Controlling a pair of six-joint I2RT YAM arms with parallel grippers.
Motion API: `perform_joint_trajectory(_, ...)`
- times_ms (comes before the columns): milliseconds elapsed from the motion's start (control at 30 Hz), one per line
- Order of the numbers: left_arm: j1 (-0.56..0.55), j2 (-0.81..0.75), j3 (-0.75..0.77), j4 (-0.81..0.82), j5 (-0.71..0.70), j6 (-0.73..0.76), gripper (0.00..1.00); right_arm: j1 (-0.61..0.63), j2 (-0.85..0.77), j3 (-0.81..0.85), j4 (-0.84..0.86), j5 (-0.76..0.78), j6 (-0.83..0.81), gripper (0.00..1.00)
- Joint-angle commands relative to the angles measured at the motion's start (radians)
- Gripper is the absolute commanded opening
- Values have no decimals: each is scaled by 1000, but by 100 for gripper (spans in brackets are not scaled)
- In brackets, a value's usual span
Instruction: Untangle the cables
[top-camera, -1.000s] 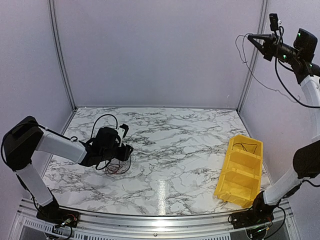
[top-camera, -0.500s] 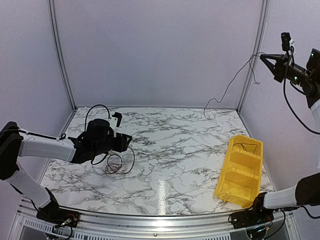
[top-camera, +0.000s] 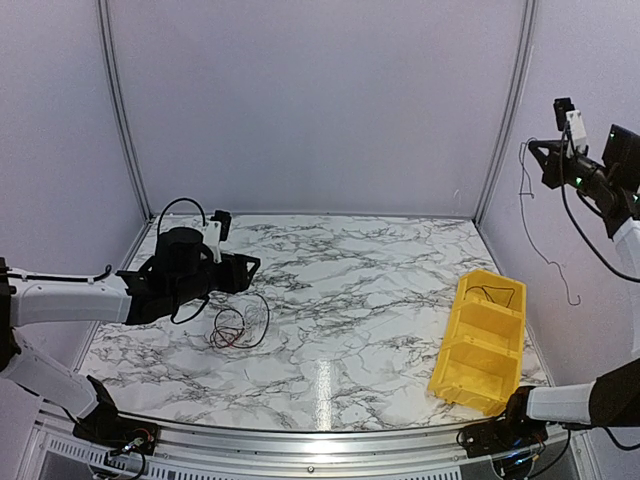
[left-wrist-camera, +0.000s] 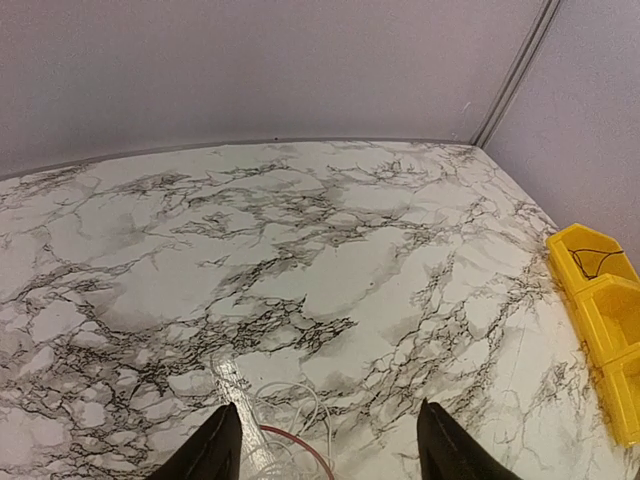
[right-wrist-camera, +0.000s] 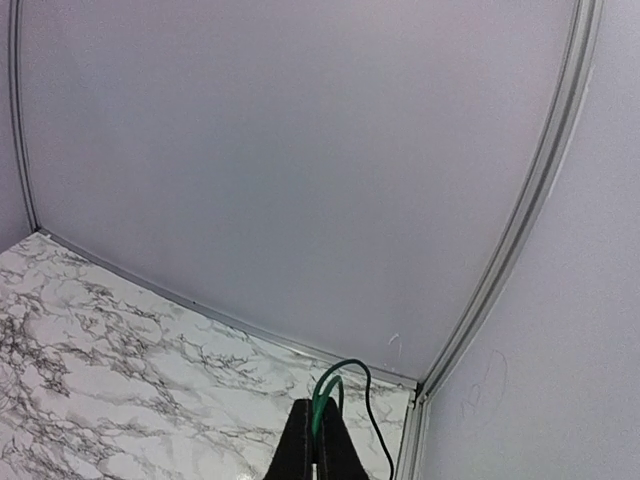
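A loose pile of thin cables (top-camera: 238, 325), black with some red, lies on the marble table left of centre. Its white and red loops show at the bottom of the left wrist view (left-wrist-camera: 300, 440). My left gripper (top-camera: 245, 266) is open and empty, just behind and above the pile, with the loops between its fingertips (left-wrist-camera: 330, 455). My right gripper (top-camera: 535, 155) is raised high by the right wall, shut on one thin wire (top-camera: 553, 262) that dangles free below it. In the right wrist view the gripper (right-wrist-camera: 322, 425) pinches a green loop of that wire (right-wrist-camera: 345, 378).
A yellow bin (top-camera: 452, 365) with three compartments stands at the right front of the table. A black wire (top-camera: 496, 293) lies in its far compartment, also seen in the left wrist view (left-wrist-camera: 592, 262). Booth walls close in the back and both sides.
The right gripper swung right and a little down. Its wire came away from the table area and now hangs by the right wall. The left gripper drew back from the pile.
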Motion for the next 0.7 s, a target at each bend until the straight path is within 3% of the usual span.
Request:
perform_joint_trajectory(0, -12, -18, -16, -24, 15, -13, 63, -5, -25, -84, -1, 140, -61, 0)
perform_joint_trajectory(167, -22, -18, -22, -25, 5, -7, 63, -6, -33, -115, 0, 167, -83, 0)
perform_joint_trajectory(467, -22, -25, -21, -24, 0, -2, 63, -6, -1, 89, -44, 99, -32, 0)
perform_joint_trajectory(667, -23, -25, -22, -23, 1, -2, 64, -6, 25, 133, -46, 88, -19, 0)
